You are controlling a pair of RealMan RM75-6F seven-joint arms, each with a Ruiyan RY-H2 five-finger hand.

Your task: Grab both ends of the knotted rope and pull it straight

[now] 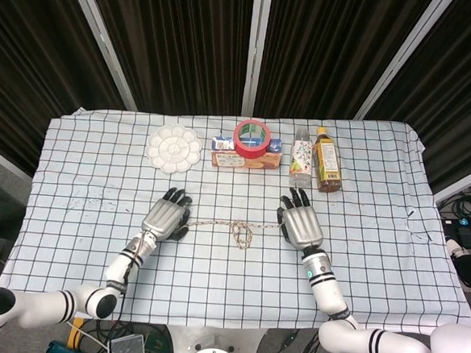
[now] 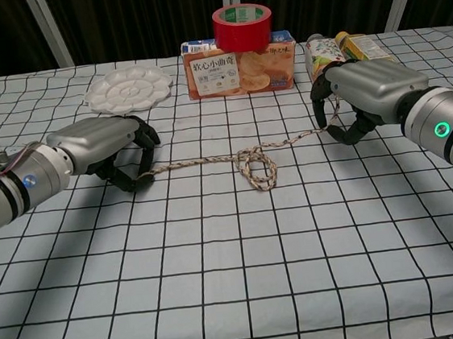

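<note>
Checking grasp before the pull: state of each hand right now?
Left hand: holding the left end of the rope.
Right hand: holding the rope's right end.

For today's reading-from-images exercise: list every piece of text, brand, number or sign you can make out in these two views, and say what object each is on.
"软心小曲奇": large print on the front of the snack box, chest view.
Smaller print on the same box: too small to read.
Red tape roll: green inner label, print blurred.
Two bottles: patterned labels, unreadable.
White paint palette, rope, left hand, right hand: no text seen.
</note>
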